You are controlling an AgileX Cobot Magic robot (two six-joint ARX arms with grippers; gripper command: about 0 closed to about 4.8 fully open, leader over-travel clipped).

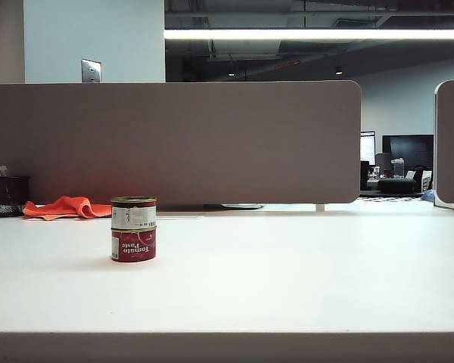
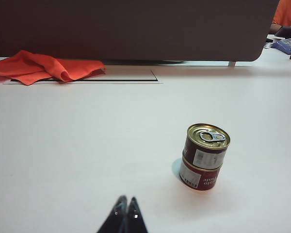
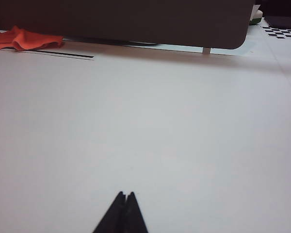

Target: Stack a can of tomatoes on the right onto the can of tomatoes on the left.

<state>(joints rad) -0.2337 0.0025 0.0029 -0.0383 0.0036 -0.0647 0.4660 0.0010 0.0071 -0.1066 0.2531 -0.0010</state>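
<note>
Two tomato cans stand stacked on the white table (image 1: 287, 272), left of centre. The upper can (image 1: 133, 212) has a gold pull-tab lid and sits squarely on the lower red can (image 1: 133, 244). The left wrist view shows the same stack, upper can (image 2: 207, 145) on lower can (image 2: 199, 175), some way off from my left gripper (image 2: 127, 200), which is shut and empty. My right gripper (image 3: 125, 195) is shut too, over bare table with no can near it. Neither arm shows in the exterior view.
An orange cloth (image 1: 66, 207) lies at the back left by a black mesh pen holder (image 1: 8, 196). A grey partition (image 1: 174, 140) runs along the table's far edge. The front table edge (image 1: 227, 334) is near the camera.
</note>
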